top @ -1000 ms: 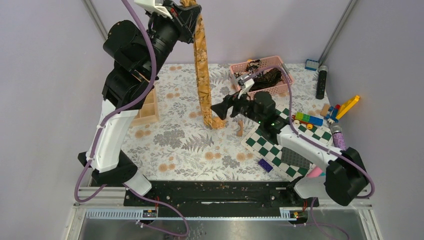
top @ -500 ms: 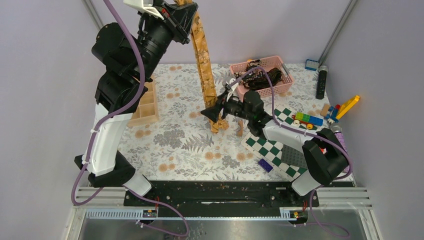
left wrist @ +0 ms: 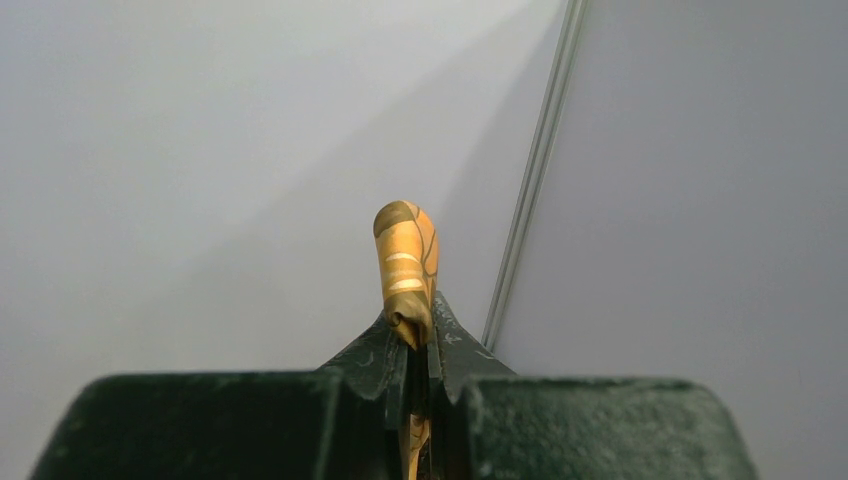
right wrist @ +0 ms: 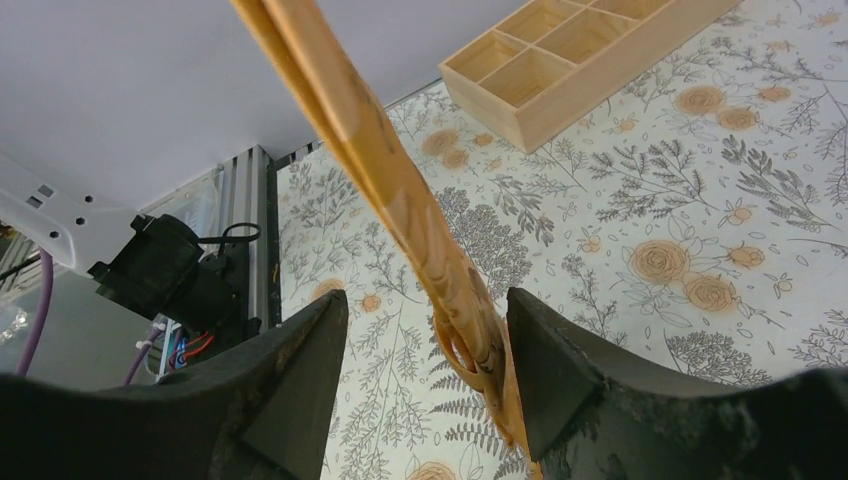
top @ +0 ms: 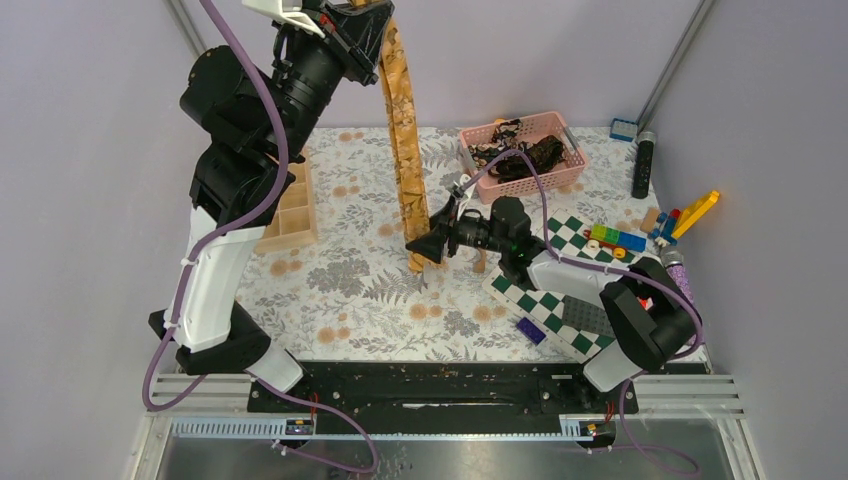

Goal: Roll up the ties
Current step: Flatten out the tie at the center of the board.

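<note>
A golden-tan tie hangs straight down from high at the back, its lower end just above the floral cloth. My left gripper is shut on its top end; in the left wrist view a folded tip of the tie sticks out above the gripper. My right gripper stands open around the tie's curled lower part, which hangs between the fingers, close to the right-hand fingertip in the wrist view. Dark ties lie bunched in a pink basket.
A wooden compartment box sits at the left, also in the right wrist view. A green-and-white checkered board, toy bricks, a small wooden piece and a black cylinder lie to the right.
My right gripper has swung left up to the tie's lower end and its jaws have narrowed around it. The left arm has shifted slightly left, and the tie's end has lifted and straightened.
</note>
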